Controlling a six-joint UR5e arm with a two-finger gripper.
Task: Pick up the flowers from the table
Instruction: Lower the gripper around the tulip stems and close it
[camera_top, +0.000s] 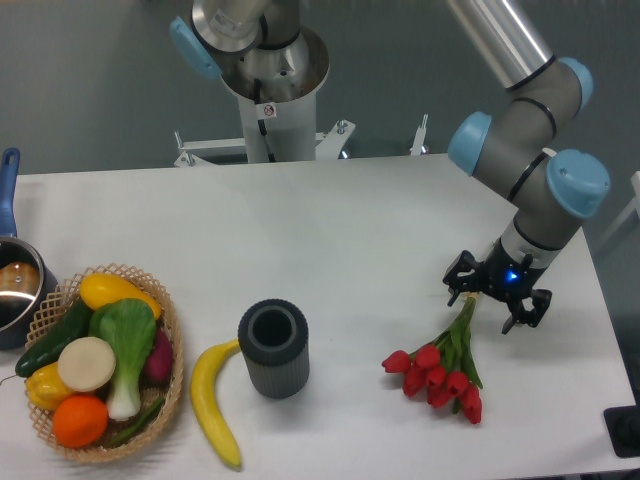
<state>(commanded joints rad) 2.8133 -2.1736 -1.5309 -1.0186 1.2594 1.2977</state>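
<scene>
A: Where's the gripper (497, 301)?
B: Low at the stem end of the flowers (442, 369), fingers spread either side of stems, not clamped.
A: Flowers?
B: Flat on table (340, 240), approx 4 o'clock of centre, buds twd 6. Grey cup (272, 349) at their 9, banana (213, 401) beyond.
</scene>
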